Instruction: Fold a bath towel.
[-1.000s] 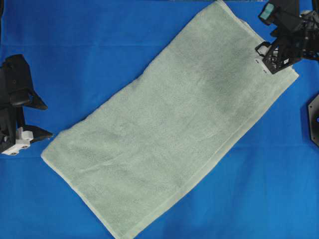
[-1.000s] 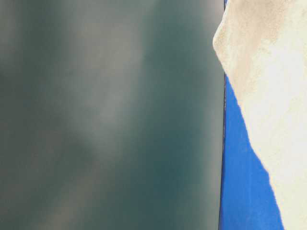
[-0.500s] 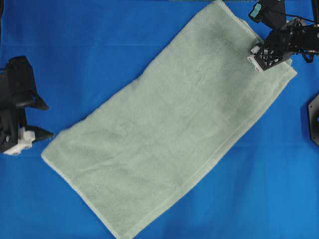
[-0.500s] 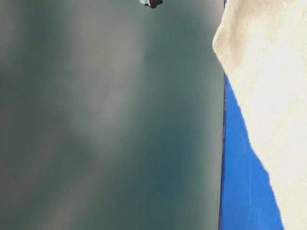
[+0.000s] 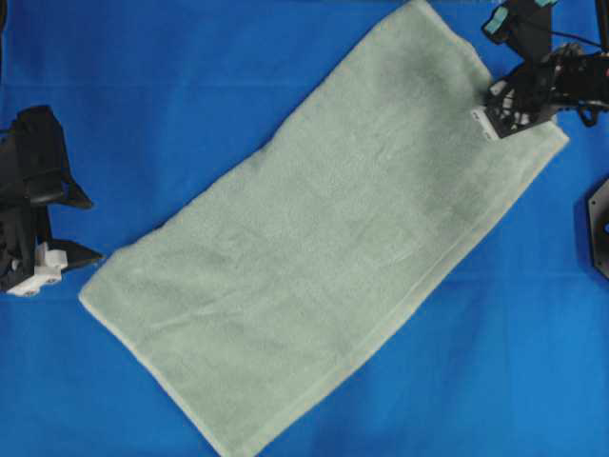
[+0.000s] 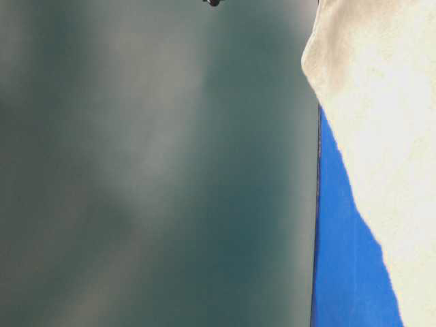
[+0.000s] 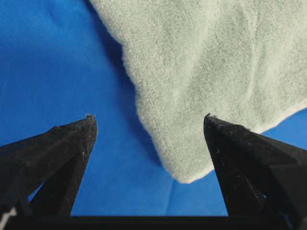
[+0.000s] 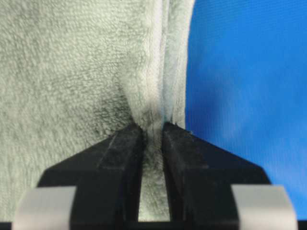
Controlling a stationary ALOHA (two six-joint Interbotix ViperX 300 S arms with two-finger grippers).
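Smooth bright blue cloth [image 5: 238,86] across the whole table surface.

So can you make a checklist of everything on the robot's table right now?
Surface: blue cloth, flat.
Job's things: towel spread flat on a diagonal, not yet folded.
Clutter: nothing seen.
Grippers: right tool pinching the towel's edge near its far right corner; left tool open, just short of the towel's near left corner, touching nothing.
Cables: thin dark cable on the right arm.
Surroundings: black part at right edge.
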